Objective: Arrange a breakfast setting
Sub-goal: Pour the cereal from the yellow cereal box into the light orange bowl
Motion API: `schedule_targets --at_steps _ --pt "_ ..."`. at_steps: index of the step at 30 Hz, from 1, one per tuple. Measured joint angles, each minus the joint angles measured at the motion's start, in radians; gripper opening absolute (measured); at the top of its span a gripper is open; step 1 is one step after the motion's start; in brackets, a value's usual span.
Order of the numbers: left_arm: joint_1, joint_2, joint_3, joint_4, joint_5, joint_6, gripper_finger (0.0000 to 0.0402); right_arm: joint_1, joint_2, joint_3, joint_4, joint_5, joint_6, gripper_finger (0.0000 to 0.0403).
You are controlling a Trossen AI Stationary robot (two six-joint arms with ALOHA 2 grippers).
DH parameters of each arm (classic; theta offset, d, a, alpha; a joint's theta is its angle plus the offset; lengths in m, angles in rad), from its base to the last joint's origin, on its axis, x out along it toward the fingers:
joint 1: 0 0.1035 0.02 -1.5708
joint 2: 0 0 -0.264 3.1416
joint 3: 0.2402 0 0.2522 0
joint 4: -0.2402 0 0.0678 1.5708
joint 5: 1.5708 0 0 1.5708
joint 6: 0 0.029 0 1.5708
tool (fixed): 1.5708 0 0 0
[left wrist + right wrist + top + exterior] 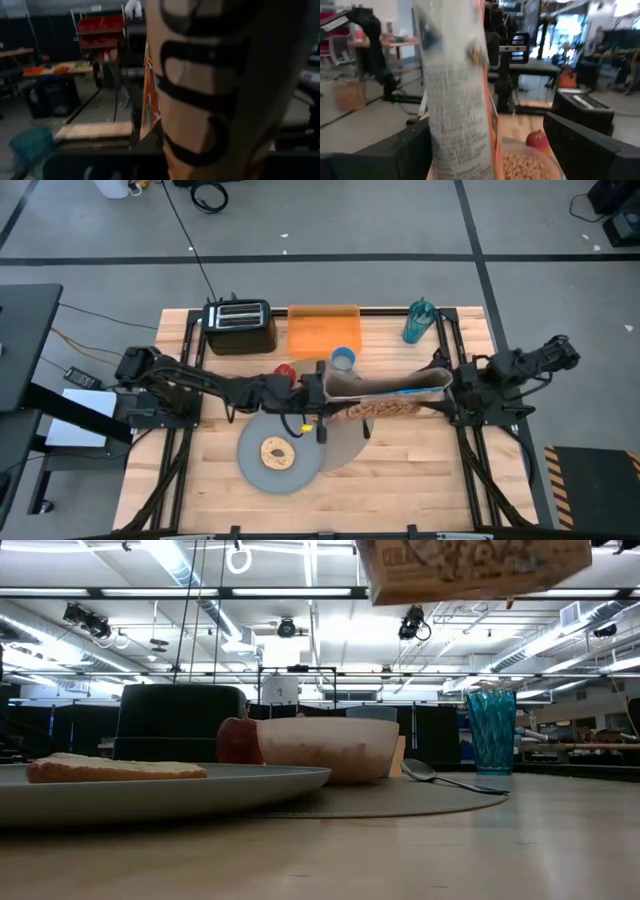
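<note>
Two arms meet over the middle of the counter (420, 470), both at a cereal box (385, 388) held upright above the setting. The left claw (322, 385) is clamped on the box's left end. The right claw (445, 385) sits at the other end with its fingers (585, 145) spread apart — the box stands between them in the right wrist view.

Below, the plate (285, 470) with the bagel (276, 452) rests on the mat (345, 445), near the counter's front edge. The bowl (327, 748) stands on the mat under the box and holds cereal. The apple (238, 740) is just behind the bowl, the spoon (445, 778) beside it on the mat. The cup (343, 359) stands behind the box — near an orange tray (323, 327). A toaster (238, 325) and a teal tumbler (418, 322) stand along the back.
</note>
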Motion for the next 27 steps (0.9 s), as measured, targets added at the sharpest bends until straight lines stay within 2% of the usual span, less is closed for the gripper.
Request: schedule_targets --at_steps 3,9,15,21,24,27 --pt "-0.016 0.001 -0.001 -0.052 -0.036 0.0 0.0008 0.0 -0.003 0.064 -0.11 -0.024 0.017 0.036" --pt "-0.035 0.026 -0.002 -0.083 -0.013 -0.002 0.0009 0.0 -0.008 0.174 -0.204 -0.132 0.042 0.0353" --pt "-0.056 0.141 -0.002 0.028 0.084 -0.017 0.0009 0.0 -0.008 0.272 -0.201 -0.215 -0.008 0.0348" --pt "-0.084 0.269 0.014 0.186 0.151 -0.019 0.0009 0.0 -0.007 0.353 -0.222 -0.229 -0.045 0.0348" --pt "-0.09 0.324 0.045 0.203 0.16 -0.019 0.0009 0.0 0.0 0.352 -0.309 -0.343 -0.014 0.0348" --pt "-0.087 0.385 0.092 0.202 0.227 -0.019 0.0009 0.0 0.001 0.352 -0.394 -0.428 0.029 0.0348"
